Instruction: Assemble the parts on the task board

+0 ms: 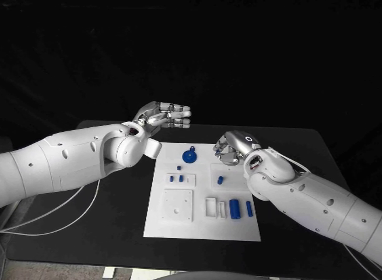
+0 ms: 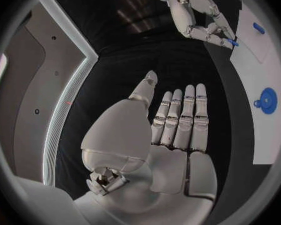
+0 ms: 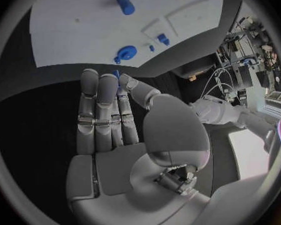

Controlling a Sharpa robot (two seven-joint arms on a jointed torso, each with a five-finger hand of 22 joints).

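Head view: the board (image 1: 204, 230) lies mid-table with blue parts (image 1: 234, 208) scattered on it, a round disc (image 1: 190, 156) near its far edge. The left hand (image 1: 163, 118) hovers beyond the board, fingers straight, holding nothing. The right hand (image 1: 231, 148) pinches a small blue part (image 2: 233, 43) at the far right corner.

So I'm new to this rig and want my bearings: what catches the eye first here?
The flat white rectangular task board at the middle of the black table, dotted with small blue parts, the largest a round blue disc near its far edge. The silver left hand hovers beyond the board's far left corner, holding nothing, while the silver right hand pinches a small blue piece above the far right corner.
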